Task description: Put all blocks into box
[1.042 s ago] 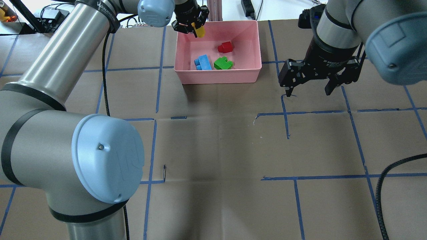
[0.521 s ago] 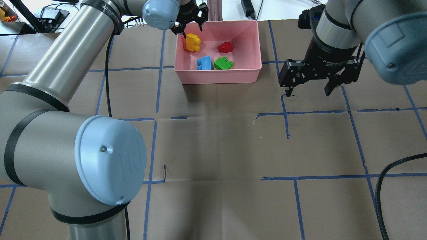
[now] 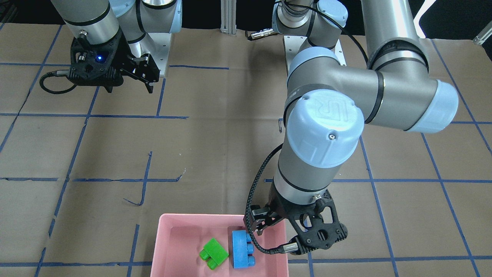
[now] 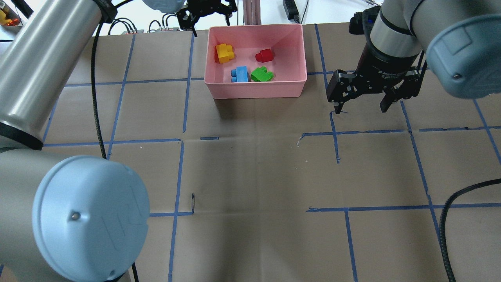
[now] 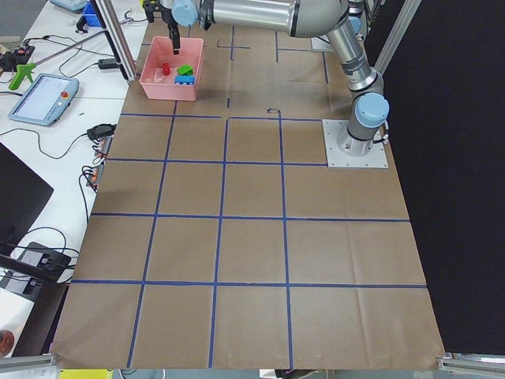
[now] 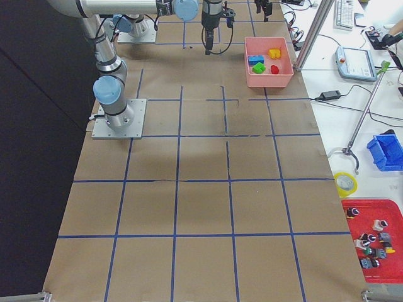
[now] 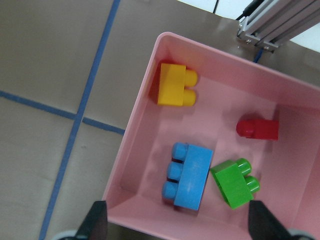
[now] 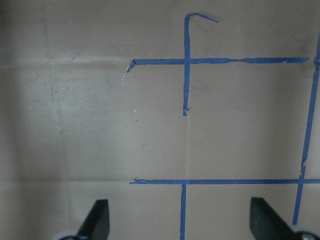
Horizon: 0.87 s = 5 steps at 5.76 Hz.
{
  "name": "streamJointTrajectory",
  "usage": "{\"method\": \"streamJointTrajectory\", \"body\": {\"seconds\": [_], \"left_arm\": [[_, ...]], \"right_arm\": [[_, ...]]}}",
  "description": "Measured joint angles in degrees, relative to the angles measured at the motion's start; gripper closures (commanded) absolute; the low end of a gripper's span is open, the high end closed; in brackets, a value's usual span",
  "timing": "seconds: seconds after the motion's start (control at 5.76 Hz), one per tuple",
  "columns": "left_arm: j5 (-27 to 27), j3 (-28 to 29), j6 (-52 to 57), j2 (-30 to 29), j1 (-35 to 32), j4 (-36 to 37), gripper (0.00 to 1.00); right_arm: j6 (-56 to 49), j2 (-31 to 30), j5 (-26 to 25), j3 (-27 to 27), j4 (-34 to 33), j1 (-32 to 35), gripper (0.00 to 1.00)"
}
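Brown paper covers the counter [image 4: 258, 176], crossed by a grid of blue tape lines [image 4: 368, 209]. On the white bench alongside it there's a tablet-like pendant [image 5: 43, 98], then a blue bin [image 6: 385, 152], a yellow tape roll [image 6: 337, 181] and a red tray [image 6: 393, 211] of small parts.

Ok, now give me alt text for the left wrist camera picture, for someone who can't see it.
Looking down into a pink tray holding four toy blocks: yellow in one corner, red alone, blue and green close together. The tray sits on a brown table with blue tape lines; the open left gripper hangs above.
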Motion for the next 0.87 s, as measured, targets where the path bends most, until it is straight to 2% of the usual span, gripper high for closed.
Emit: {"method": "streamJointTrajectory", "body": {"seconds": [0.35, 0.52, 0.87], "left_arm": [[0.07, -3.55, 6.70, 8.29, 3.67, -13.86, 0.00], [0.59, -7.70, 8.21, 13.06, 4.46, -17.16, 0.00], [1.83, -20.95, 9.19, 23.98, 4.84, -18.23, 0.00]], "right_arm": [[0.06, 0.06, 0.00, 0.02, 0.00, 0.03, 0.00], [0.09, 0.06, 0.03, 0.02, 0.00, 0.07, 0.00], [0.17, 0.11, 0.08, 0.03, 0.00, 0.09, 0.00]]}}
